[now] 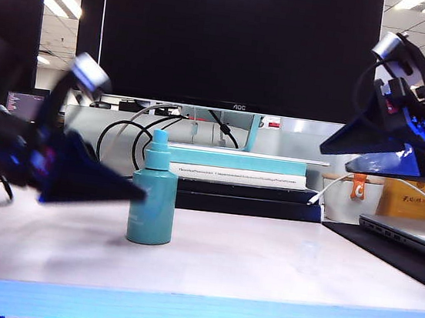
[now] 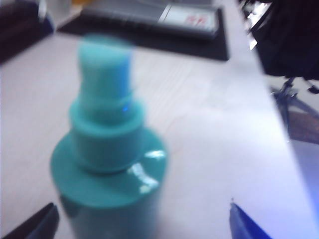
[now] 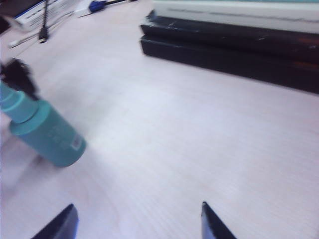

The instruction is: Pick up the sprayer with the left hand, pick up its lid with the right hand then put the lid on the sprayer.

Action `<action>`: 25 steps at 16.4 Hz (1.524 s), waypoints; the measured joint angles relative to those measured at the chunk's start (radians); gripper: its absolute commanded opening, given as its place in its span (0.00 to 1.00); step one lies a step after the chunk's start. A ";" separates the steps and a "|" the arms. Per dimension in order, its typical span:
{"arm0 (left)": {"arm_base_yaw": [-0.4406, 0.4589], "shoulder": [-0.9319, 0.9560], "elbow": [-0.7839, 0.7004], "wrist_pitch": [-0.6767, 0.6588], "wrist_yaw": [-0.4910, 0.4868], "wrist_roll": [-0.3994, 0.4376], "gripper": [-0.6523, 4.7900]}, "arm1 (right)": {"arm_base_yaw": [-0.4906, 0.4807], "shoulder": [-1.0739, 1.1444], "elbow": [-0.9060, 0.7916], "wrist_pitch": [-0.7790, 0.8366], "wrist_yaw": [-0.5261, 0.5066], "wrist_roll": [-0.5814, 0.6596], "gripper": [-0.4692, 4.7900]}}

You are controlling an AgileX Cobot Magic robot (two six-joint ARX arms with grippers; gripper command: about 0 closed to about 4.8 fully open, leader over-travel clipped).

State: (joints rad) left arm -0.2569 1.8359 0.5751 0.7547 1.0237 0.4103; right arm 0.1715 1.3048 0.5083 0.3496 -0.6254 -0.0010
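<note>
The teal sprayer stands upright on the pale table, its lighter blue nozzle bare. My left gripper comes in low from the left, its tip just at the bottle's side. In the left wrist view the sprayer stands between the wide-open fingers of the left gripper, nearer the dark finger, and no contact shows. My right gripper hangs high at the right, open. In the right wrist view the right gripper has only bare table between its fingers, and the sprayer is off to one side. I cannot make out the lid in any view.
A large dark monitor stands at the back. Stacked books and black boxes lie right behind the sprayer, with cables beside them. A laptop on a black mat sits at the right. The table's front edge is close.
</note>
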 measured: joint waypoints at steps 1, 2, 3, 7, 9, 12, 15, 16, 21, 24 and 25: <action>-0.008 0.036 0.026 -0.004 -0.016 -0.001 1.00 | 0.003 0.000 0.000 0.000 0.001 0.000 0.69; -0.013 0.059 0.050 -0.004 -0.020 -0.007 1.00 | 0.004 0.000 0.000 0.000 0.000 0.000 0.69; -0.013 0.067 0.059 -0.004 -0.021 -0.016 1.00 | 0.005 0.000 0.000 -0.001 0.000 0.000 0.69; -0.019 0.071 0.088 -0.003 -0.021 -0.038 1.00 | 0.004 0.005 0.000 -0.013 0.001 0.000 0.67; -0.019 0.071 0.101 0.001 -0.017 -0.039 0.83 | 0.004 0.034 0.000 -0.010 0.001 -0.004 0.67; -0.019 0.075 0.102 0.004 -0.006 -0.032 0.41 | 0.004 0.089 0.000 0.004 0.000 -0.005 0.67; -0.020 0.077 0.104 0.009 0.000 -0.021 0.40 | 0.014 0.122 0.000 0.004 -0.018 -0.005 0.67; -0.020 0.077 0.105 0.009 0.001 -0.020 0.40 | 0.029 0.122 0.000 0.004 -0.024 -0.013 0.67; -0.020 0.078 0.105 0.008 0.002 -0.019 0.40 | 0.081 0.125 0.000 -0.089 -0.021 -0.115 0.67; -0.020 0.078 0.105 0.008 0.003 -0.019 0.40 | 0.080 0.125 0.000 -0.141 0.004 -0.132 0.67; -0.020 0.078 0.105 0.008 0.003 -0.019 0.40 | 0.080 0.125 0.000 -0.149 0.003 -0.133 0.67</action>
State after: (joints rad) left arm -0.2768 1.9137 0.6796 0.7631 1.0267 0.3916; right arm 0.2516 1.4296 0.5087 0.2005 -0.6220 -0.1341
